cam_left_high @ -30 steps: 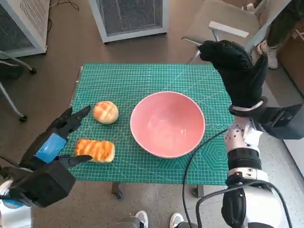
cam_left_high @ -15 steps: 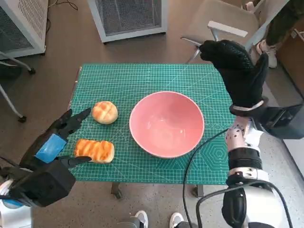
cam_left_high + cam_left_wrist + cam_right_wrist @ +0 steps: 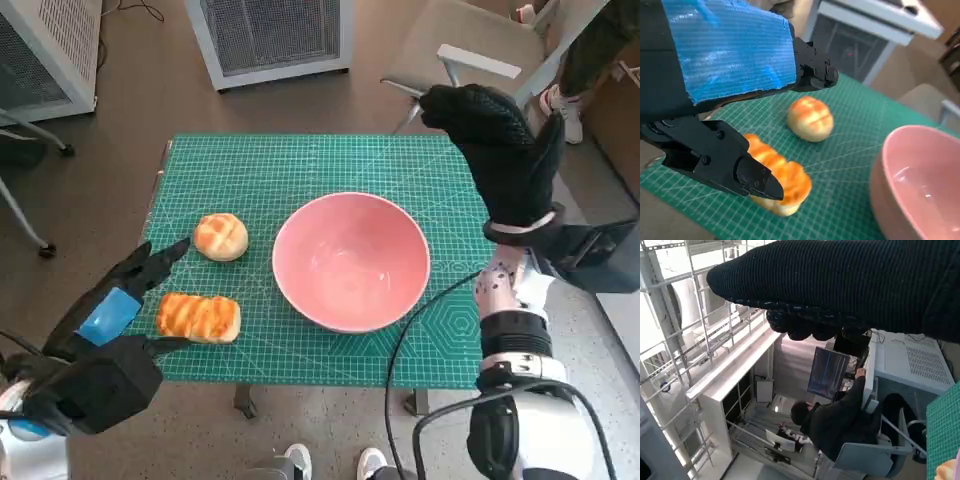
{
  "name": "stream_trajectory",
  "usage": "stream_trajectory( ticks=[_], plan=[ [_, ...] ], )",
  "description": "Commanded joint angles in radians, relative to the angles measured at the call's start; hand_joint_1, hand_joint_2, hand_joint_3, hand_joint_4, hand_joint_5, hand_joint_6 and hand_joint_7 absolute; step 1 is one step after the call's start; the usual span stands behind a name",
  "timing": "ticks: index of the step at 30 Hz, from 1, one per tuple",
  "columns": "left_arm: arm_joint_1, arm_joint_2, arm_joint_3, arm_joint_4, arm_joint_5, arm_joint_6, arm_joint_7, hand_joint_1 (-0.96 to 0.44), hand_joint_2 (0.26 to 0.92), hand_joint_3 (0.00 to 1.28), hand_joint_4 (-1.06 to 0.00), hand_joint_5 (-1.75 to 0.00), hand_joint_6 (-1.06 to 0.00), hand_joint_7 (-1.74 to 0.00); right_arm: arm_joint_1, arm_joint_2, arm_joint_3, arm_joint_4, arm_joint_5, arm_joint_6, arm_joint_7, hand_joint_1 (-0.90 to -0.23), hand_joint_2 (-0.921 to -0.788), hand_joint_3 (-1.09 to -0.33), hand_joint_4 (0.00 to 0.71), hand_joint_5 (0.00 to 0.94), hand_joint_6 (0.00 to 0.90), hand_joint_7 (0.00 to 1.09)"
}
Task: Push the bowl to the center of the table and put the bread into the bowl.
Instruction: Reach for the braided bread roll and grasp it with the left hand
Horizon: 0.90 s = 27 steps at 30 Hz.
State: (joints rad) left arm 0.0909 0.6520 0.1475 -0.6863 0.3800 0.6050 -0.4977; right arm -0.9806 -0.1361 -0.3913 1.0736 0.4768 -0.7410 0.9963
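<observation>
Head view: glossy pink bowl (image 3: pixel 351 262), golden toasted bread (image 3: pixel 198 317).

One bowl (image 3: pixel 351 261); two breads: round bun (image 3: pixel 220 237), long loaf (image 3: pixel 198 316).

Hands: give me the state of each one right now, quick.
Left hand: open, holding nothing, fingers spread beside the long bread.
Right hand: raised beyond the pink bowl, holding nothing; open or closed cannot be told.
</observation>
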Motion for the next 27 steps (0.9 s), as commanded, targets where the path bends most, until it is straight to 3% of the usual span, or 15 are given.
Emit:
stream_trajectory(
  ticks=[1,27],
  plan=[
    [0.003,0.023,-0.009,-0.025,0.015,0.027,-0.017,-0.01,0.783,0.00,-0.09,0.00,-0.31,-0.01,0.022,-0.002,0.001,0.005,-0.004,0.004,0.000,-0.593,-0.921,-0.607,0.177,0.001,0.171,0.26],
    [-0.013,0.034,-0.064,-0.008,0.046,0.075,-0.016,-0.02,0.784,0.00,-0.09,0.00,-0.31,0.00,0.022,-0.009,-0.002,0.010,-0.001,0.013,0.006,-0.592,-0.921,-0.607,0.175,0.001,0.159,0.29]
  ],
)
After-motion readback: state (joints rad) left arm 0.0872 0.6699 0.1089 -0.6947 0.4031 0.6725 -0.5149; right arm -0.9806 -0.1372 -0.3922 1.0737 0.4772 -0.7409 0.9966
